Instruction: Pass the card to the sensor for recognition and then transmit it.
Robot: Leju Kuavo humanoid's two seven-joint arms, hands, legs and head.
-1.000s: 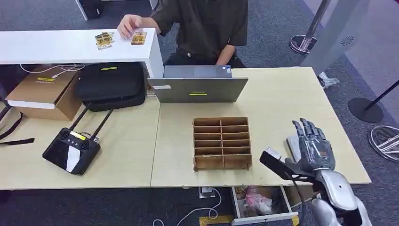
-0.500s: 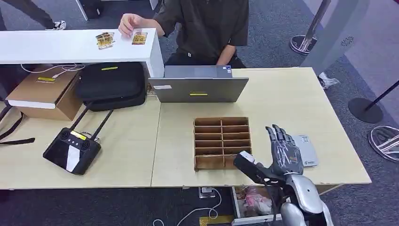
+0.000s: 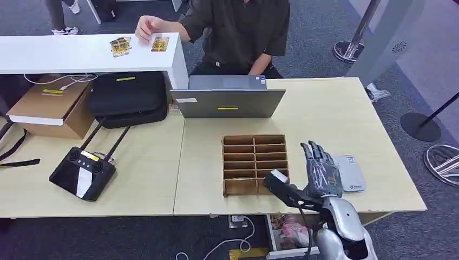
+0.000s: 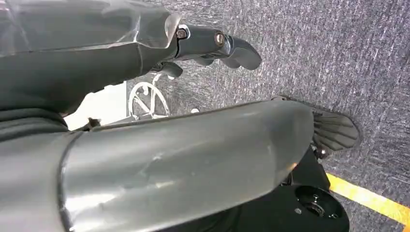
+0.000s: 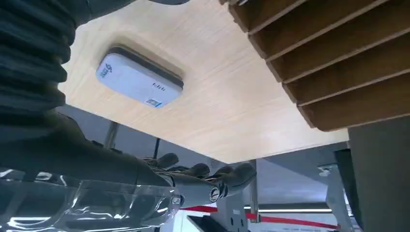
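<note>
Your right hand [image 3: 320, 176] holds nothing, fingers [image 3: 316, 157] spread, between the slotted box [image 3: 254, 164] and the card reader [image 3: 349, 173]. Your left hand [image 4: 212, 43] hangs with fingers curled, holding nothing.

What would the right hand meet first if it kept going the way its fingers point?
Probably nothing close: the right hand points away over bare table, between the cardboard organizer and the sensor. Its height is unclear.

An office or lab workspace: grey carpet floor [image 3: 325, 59], pale wooden desks [image 3: 335, 119] bearing a laptop [image 3: 227, 103], a black bag [image 3: 127, 97] and a cardboard box [image 3: 48, 108], with a seated person [image 3: 238, 32] beside a white counter [image 3: 81, 54].
</note>
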